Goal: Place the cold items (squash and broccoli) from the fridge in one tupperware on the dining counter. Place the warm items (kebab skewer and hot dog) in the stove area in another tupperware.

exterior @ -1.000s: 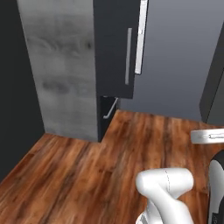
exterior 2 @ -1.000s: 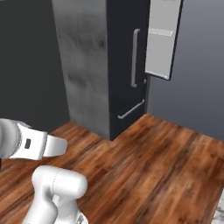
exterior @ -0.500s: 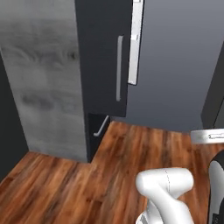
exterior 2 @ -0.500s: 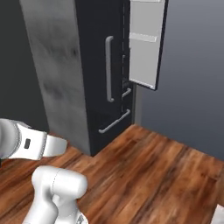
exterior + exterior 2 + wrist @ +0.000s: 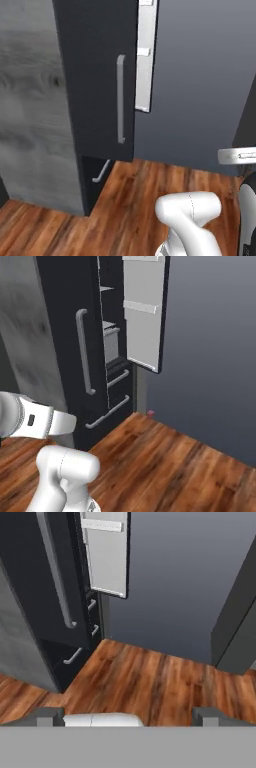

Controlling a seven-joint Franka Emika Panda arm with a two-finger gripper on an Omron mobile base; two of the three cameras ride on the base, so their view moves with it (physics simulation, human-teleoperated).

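Note:
A tall black fridge (image 5: 65,331) stands ahead, its left door (image 5: 97,75) partly open behind a long grey handle (image 5: 120,100). Its right door (image 5: 145,311) is swung open, its white inner side with door racks facing me. Through the gap I see inner shelves and a grey bin (image 5: 111,342). Squash, broccoli, kebab skewer, hot dog and tupperware are out of view. My gripper (image 5: 130,717) is open, fingertips (image 5: 50,714) far apart with nothing between them. It hangs over the wood floor, well short of the fridge.
A grey stone-look panel (image 5: 30,110) flanks the fridge on the left. Two drawer handles (image 5: 107,408) run across the fridge's lower part. A dark cabinet (image 5: 235,622) stands at the right. Brown wood floor (image 5: 150,682) lies open before the fridge, backed by a plain grey wall (image 5: 215,346).
The whole picture has shifted: the base has driven closer to the fridge, so the fridge looms larger and its open door faces me. The gripper stays open.

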